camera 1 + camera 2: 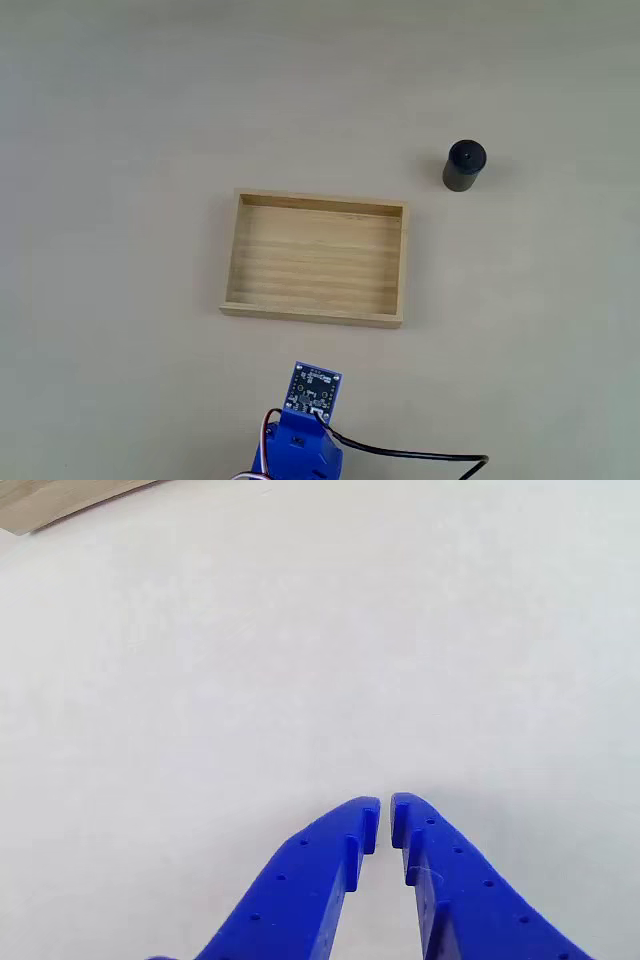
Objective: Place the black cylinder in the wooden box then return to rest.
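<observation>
Black cylinder [464, 166] is the task's piece, and it stands upright on the bare table, up and to the right of the box in the fixed view, clear of the box's far right corner with open surface between them.

Taking the scene by size, the table [120, 120] comes first: a pale, matte beige surface that spreads across the whole fixed view and shows as a whitish plane in the other view [300, 660].

Next is the wooden box [262, 309], a shallow light-wood tray with low walls and a striped-grain floor, lying flat near the middle of the fixed view with its long sides running left to right. Its floor holds nothing. A sliver of pale wood at the top left corner of the other view [60, 500] may be its edge; I cannot tell for certain.

The blue arm [300, 450] enters at the bottom edge of the fixed view, below the box and apart from it. A small blue circuit board [315, 388] sits on its upper end, and a black cable [420, 455] trails off to the right.

The gripper [385, 825] shows in the other view as two blue perforated fingers [300, 880] rising from the bottom edge, their tips nearly together with only a thin slit between them, holding nothing, above bare table.
</observation>
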Robot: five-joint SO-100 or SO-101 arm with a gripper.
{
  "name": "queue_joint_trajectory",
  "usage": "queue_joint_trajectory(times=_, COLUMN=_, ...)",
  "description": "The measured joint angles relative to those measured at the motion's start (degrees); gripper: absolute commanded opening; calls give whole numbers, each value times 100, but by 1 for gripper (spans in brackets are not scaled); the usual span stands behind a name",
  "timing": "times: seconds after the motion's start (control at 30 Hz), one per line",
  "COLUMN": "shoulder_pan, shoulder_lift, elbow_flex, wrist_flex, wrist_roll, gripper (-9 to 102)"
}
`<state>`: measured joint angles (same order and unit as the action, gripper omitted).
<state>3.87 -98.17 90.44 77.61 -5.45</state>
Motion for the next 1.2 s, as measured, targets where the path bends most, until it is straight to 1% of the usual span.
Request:
queue_joint_trajectory(times=0.33, shoulder_pan=0, shoulder_lift=0, elbow_flex=9, wrist_flex=26, wrist_roll=9, gripper=0)
queue_joint_trajectory(times=0.57, shoulder_pan=308, shoulder_lift=237, elbow_flex=-211, wrist_flex=-35, wrist_roll=545, gripper=0)
queue_joint_trajectory(times=0.7, shoulder_pan=519, shoulder_lift=826, elbow_flex=-519, wrist_flex=-545, wrist_roll=721, gripper=0)
queue_joint_trajectory(times=0.87, shoulder_pan=844, shoulder_lift=1679, elbow_flex=-896, wrist_flex=-1477, wrist_roll=976, gripper=1)
queue_joint_trajectory(times=0.97, shoulder_pan=1037, shoulder_lift=2171, elbow_flex=-1143, wrist_flex=-2039, wrist_roll=1134, gripper=5)
queue_joint_trajectory(times=1.0, shoulder_pan=1090, shoulder_lift=2338, elbow_flex=-1239, wrist_flex=-2197, wrist_roll=1178, gripper=9)
queue_joint_trajectory(times=1.1, shoulder_pan=1257, shoulder_lift=2848, elbow_flex=-1600, wrist_flex=-2540, wrist_roll=1274, gripper=15)
queue_joint_trajectory(times=1.2, shoulder_pan=1406, shoulder_lift=3393, elbow_flex=-1995, wrist_flex=-2795, wrist_roll=1415, gripper=24)
